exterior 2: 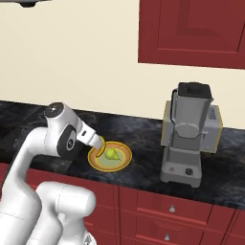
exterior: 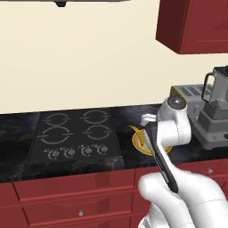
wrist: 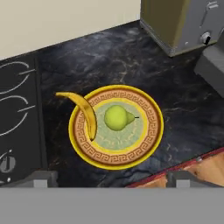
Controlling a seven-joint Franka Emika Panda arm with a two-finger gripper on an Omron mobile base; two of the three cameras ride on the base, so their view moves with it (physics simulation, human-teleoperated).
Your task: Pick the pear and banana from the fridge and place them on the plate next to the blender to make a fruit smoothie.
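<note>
The round yellow-orange plate [wrist: 151, 140] lies on the dark counter between the stove and the blender [exterior 2: 187, 139]. On it rests the pear [wrist: 117, 117], small, rounded and yellow-green here, at the plate's middle. The curved yellow banana [wrist: 85, 114] lies beside the pear, across the plate's stove-side rim, with one end hanging over it. My gripper [wrist: 112, 177] hangs open straight above the plate, its fingertips [wrist: 41, 177] wide apart and holding nothing. The right base view has the same plate [exterior 2: 122, 160], pear [exterior 2: 112, 153] and banana [exterior 2: 100, 149] just past my hand. The fridge is out of view.
A black four-burner stove [exterior: 73, 131] sits left of the plate. A low silver boxy appliance [exterior: 187, 95] stands behind the blender [exterior: 216, 111]. Red wall cabinets [exterior 2: 191, 28] hang above, red drawers [exterior: 67, 187] run below the counter edge.
</note>
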